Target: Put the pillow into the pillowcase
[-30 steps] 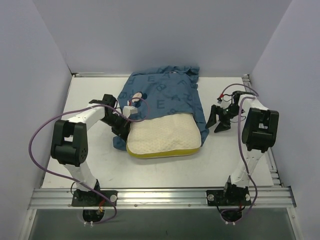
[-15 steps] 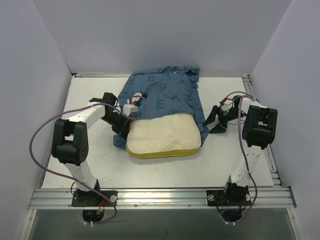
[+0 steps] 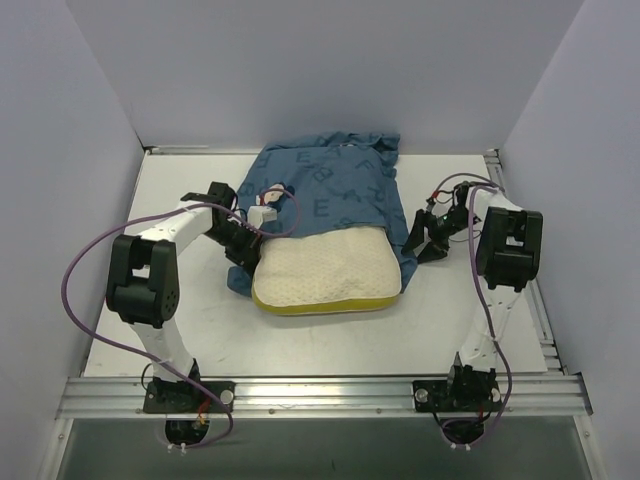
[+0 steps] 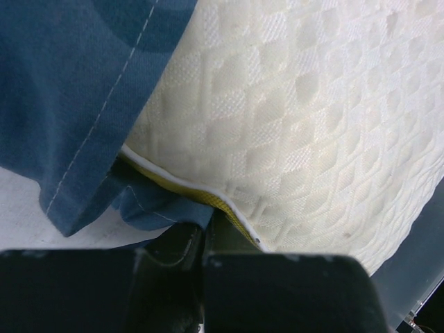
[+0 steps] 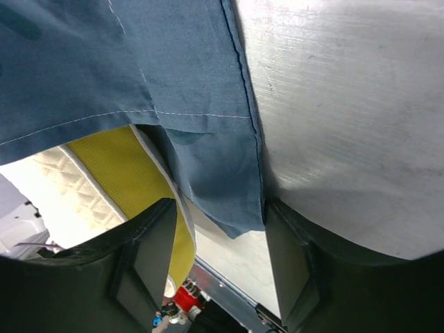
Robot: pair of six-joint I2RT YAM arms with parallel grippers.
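The blue pillowcase (image 3: pixel 325 190) lies at the back middle of the table. The cream quilted pillow (image 3: pixel 325 272) sticks out of its near opening, yellow edge toward me. My left gripper (image 3: pixel 243 256) is at the pillow's left corner. In the left wrist view it (image 4: pixel 205 232) is shut on the pillowcase's lower hem (image 4: pixel 149 208), just under the pillow's yellow piping (image 4: pixel 208 201). My right gripper (image 3: pixel 424 240) is open at the pillowcase's right edge. In the right wrist view a corner of the blue cloth (image 5: pixel 222 201) hangs between its fingers (image 5: pixel 149 257), beside the pillow's yellow side (image 5: pixel 132 173).
The white table (image 3: pixel 480 310) is boxed in by pale walls on the left, back and right. A metal rail (image 3: pixel 320 395) runs along the near edge with both arm bases on it. Purple cables loop from each arm.
My right gripper has moved left and slightly back, up to the pillowcase's right edge. My left gripper has stayed at the pillow's left corner.
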